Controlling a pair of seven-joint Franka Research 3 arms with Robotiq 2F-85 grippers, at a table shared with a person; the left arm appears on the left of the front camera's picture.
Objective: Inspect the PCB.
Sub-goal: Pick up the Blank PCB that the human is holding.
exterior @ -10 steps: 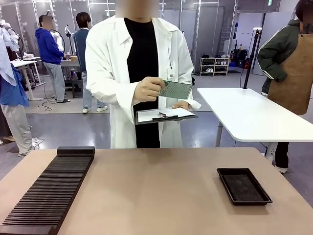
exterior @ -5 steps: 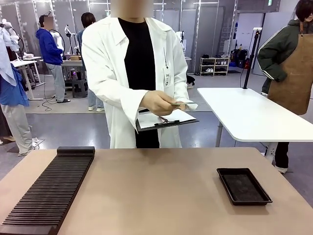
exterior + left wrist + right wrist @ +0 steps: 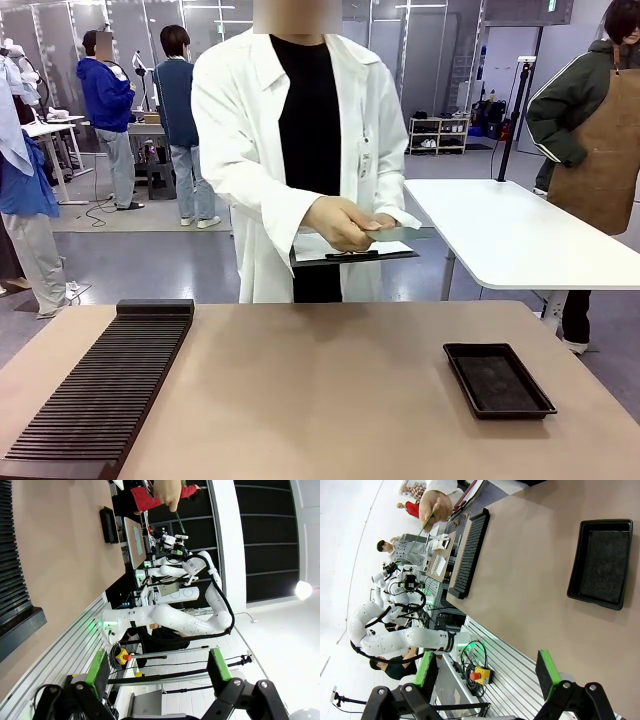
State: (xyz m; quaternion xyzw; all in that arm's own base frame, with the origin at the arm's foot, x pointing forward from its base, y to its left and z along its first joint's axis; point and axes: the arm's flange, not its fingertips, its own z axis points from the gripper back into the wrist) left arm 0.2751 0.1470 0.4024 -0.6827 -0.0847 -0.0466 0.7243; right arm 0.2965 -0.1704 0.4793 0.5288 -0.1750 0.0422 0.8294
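Front view: you are looking across a tan table at a person in a white coat, who is standing at the far side. One hand is holding the PCB at about waist height. The board is lying nearly flat and edge-on to you, so it is showing as a thin, pale grey-green sliver reaching toward picture right from the fingers. It is hanging beyond the table's far edge, just above a clipboard with white paper and a black pen. You cannot tell whether board and clipboard are touching.

On the table, a long black rack of slots is lying at your left. A shallow black tray is sitting at your right, well apart from the rack.

Left wrist view, rolled sideways: your left gripper is rising from the bottom edge. Its jaws are standing wide apart, with nothing between the green pads. Far off at the top, the PCB is showing as a thin green line under the person's hand.

Right wrist view, also rolled: your right gripper is likewise spread wide and gripping nothing. The tray is lying ahead of it on the table. The PCB is showing as a green line in the hand at the top left.
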